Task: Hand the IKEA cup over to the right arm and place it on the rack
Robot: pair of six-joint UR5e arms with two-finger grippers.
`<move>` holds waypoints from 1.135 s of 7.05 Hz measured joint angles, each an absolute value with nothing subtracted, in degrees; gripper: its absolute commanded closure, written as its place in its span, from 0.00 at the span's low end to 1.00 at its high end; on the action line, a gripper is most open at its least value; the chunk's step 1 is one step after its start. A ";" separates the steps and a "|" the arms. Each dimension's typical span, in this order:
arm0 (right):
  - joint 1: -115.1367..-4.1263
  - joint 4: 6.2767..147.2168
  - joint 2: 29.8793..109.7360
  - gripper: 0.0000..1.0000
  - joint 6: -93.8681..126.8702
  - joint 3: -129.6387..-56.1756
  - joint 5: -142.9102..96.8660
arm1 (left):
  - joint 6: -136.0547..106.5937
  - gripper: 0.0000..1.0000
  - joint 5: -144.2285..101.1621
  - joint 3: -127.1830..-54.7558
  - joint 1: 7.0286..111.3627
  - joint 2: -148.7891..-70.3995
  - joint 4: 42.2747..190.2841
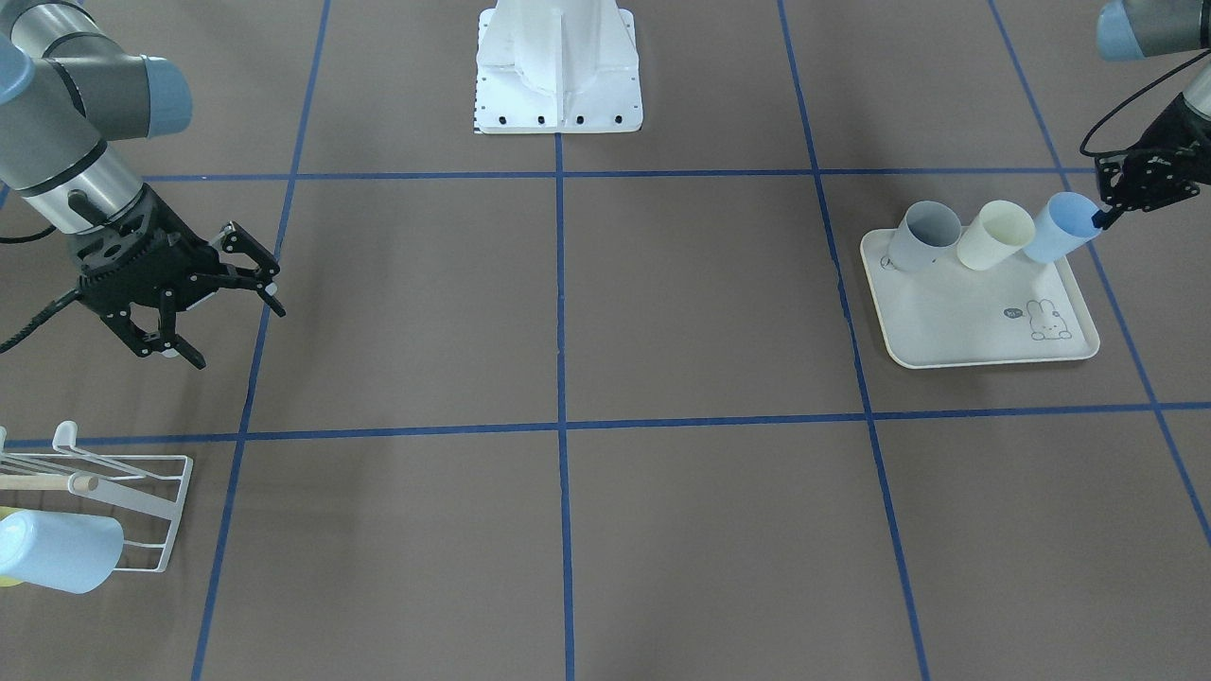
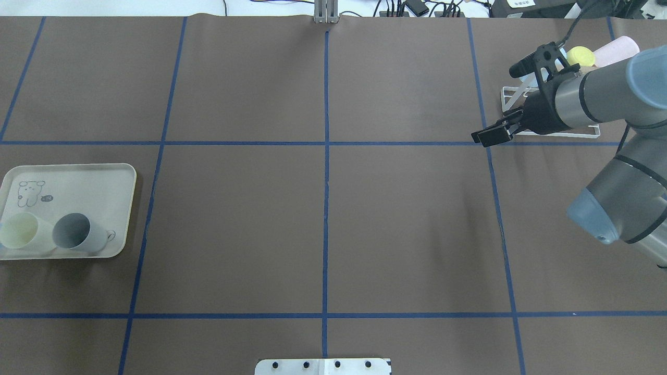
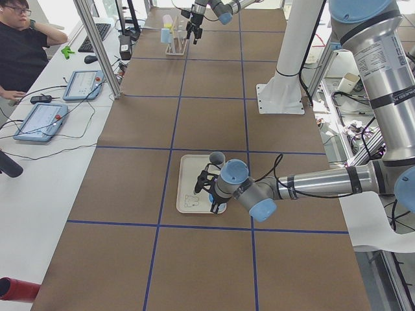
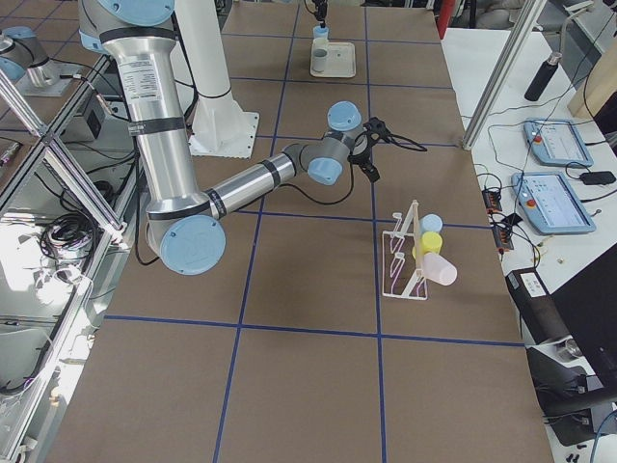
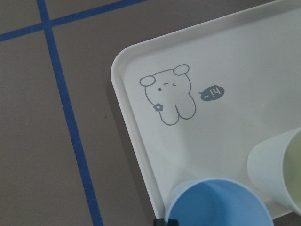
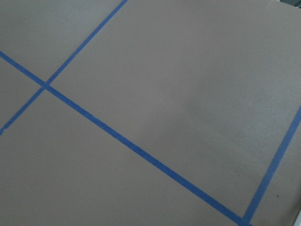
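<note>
White wire sits nearest you: the rack (image 1: 142, 492), on the robot's right side of the bench (image 1: 662, 312), already carries a pale blue cup (image 1: 57, 553), and the side view shows a yellow cup (image 4: 431, 245) and a pink cup (image 4: 442, 272) on it too. Few prongs look free, so a badly aimed placement could knock a hung cup loose. Just beyond the rack, the right end effector (image 1: 235, 331) hangs with its fingers spread wide and nothing between them.

Farther back, on the robot's left, the cream tray (image 1: 965, 317) holds a grey cup (image 1: 922, 236), a cream cup (image 1: 993, 235) and the IKEA cup (image 1: 1060, 227), the blue one, at the outer end of that row. The left end effector (image 1: 1100, 220) appears drawn together on that cup's rim. You have only a thin pinch on one wall. A quick lift may let the cup swing or slip, and a sideways drag may tip the cream cup just beside it or catch the tray's raised lip.

For room, use the wide brown stretch between tray and rack, crossed only by blue tape lines (image 1: 560, 284), which suits the handover. Keep off the white pedestal (image 1: 558, 66) at the far middle.
</note>
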State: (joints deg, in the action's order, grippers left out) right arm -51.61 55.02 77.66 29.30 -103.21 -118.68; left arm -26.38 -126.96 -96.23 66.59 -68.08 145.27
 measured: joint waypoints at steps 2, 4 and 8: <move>-49.56 54.83 74.25 0.01 28.90 -102.10 -118.37 | -26.31 1.00 -131.01 -96.67 71.81 -69.23 144.33; -45.94 53.63 70.69 0.01 28.86 -101.75 -114.43 | -26.50 1.00 -141.79 -97.10 80.74 -76.78 135.97; -39.99 44.67 67.73 0.01 28.89 -100.81 -108.58 | -44.32 1.00 -151.73 -105.26 84.76 -92.73 118.31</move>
